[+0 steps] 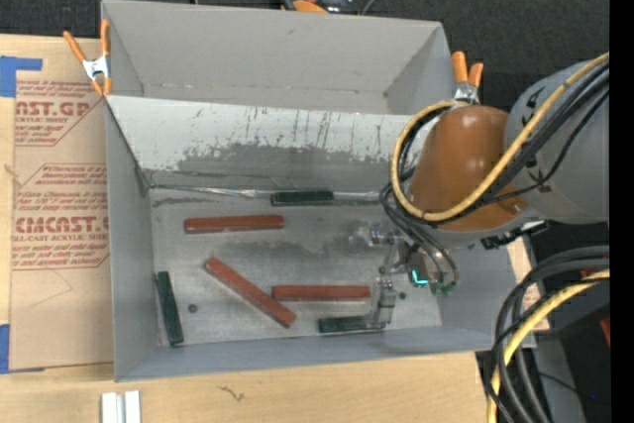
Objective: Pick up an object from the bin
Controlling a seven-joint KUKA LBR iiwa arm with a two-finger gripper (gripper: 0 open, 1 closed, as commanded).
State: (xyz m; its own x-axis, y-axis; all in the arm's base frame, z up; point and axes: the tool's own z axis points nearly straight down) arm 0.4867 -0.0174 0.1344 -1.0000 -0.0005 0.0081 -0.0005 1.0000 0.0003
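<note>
My gripper (382, 310) hangs low in the bin's front right corner, under the orange wrist cover. Its tip comes down at the right end of a short dark green stick (349, 324) that lies flat along the front wall. Just behind that one, a red-brown stick (320, 292) lies level, its right end close to the gripper. Left of both, a longer red-brown stick (250, 291) lies on a slant. Nothing shows as held.
Another red-brown stick (234, 224) lies farther back on the left. A dark green stick (302, 198) rests by the back wall, and a third green one (167, 308) lies along the left wall. The arm and its cables crowd the right side.
</note>
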